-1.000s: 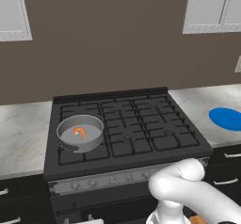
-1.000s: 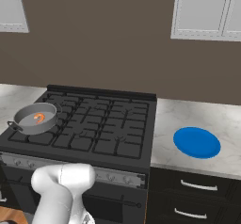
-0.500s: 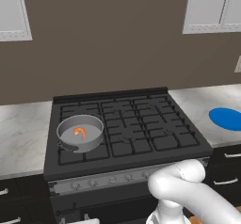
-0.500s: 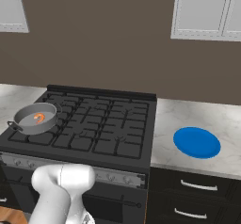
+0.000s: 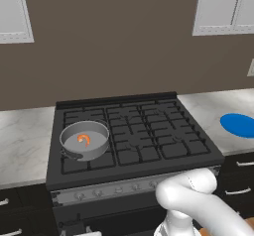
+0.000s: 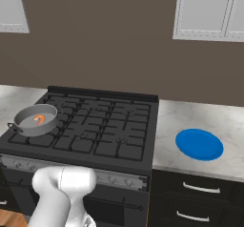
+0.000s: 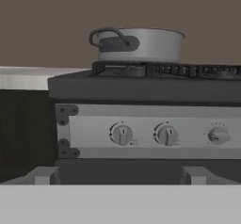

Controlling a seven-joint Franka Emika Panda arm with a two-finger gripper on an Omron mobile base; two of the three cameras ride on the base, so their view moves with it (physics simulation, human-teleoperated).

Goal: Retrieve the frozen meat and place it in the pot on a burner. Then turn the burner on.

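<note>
The grey pot (image 5: 84, 141) (image 6: 37, 121) stands on the front-left burner (image 5: 82, 164) of the black range. The orange frozen meat (image 5: 84, 140) (image 6: 39, 120) lies inside it. In the hand view the pot (image 7: 139, 44), its dark handle facing me, sits above the range's front panel with the leftmost knob (image 7: 122, 135) below it. Two more knobs (image 7: 167, 135) follow to the right. My white arm (image 5: 191, 193) (image 6: 64, 183) bends down in front of the range, the hand low at knob height facing the panel.
A flat blue plate (image 5: 239, 125) (image 6: 199, 144) lies on the marble counter right of the range. Dark drawers (image 6: 200, 188) sit under that counter. The oven door and its handle brackets (image 7: 44, 175) lie below the knob panel.
</note>
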